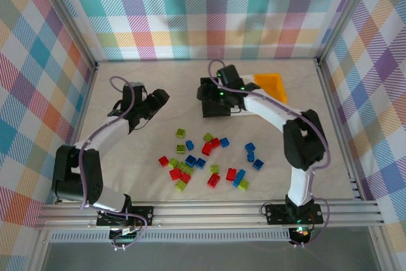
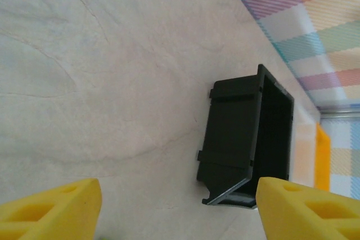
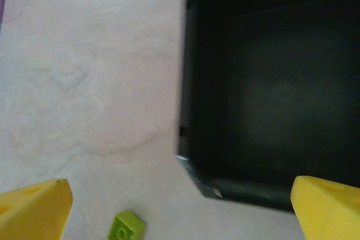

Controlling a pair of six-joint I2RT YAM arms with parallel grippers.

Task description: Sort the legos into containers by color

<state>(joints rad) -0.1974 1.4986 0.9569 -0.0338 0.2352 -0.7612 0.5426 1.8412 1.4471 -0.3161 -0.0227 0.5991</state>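
The legos [image 1: 207,148], small red, blue and lime green bricks, lie scattered on the table's near middle. A black container [image 1: 216,106] stands behind them, with an orange-yellow container [image 1: 271,84] to its right. My right gripper [image 1: 212,90] hovers over the black container's near left corner [image 3: 270,82], open and holding nothing [image 3: 181,189]. One green lego [image 3: 126,227] lies on the table below it. My left gripper [image 1: 155,101] is left of the black container [image 2: 242,133], open [image 2: 179,190] and holding nothing, above bare table. The orange-yellow container [image 2: 322,158] shows as a strip behind the black one.
Plaid walls and a metal frame [image 1: 82,36] close in the table on three sides. The bare tabletop [image 1: 158,80] stretches between the left gripper and the back wall. The right arm [image 1: 279,115] arcs over the table's right half.
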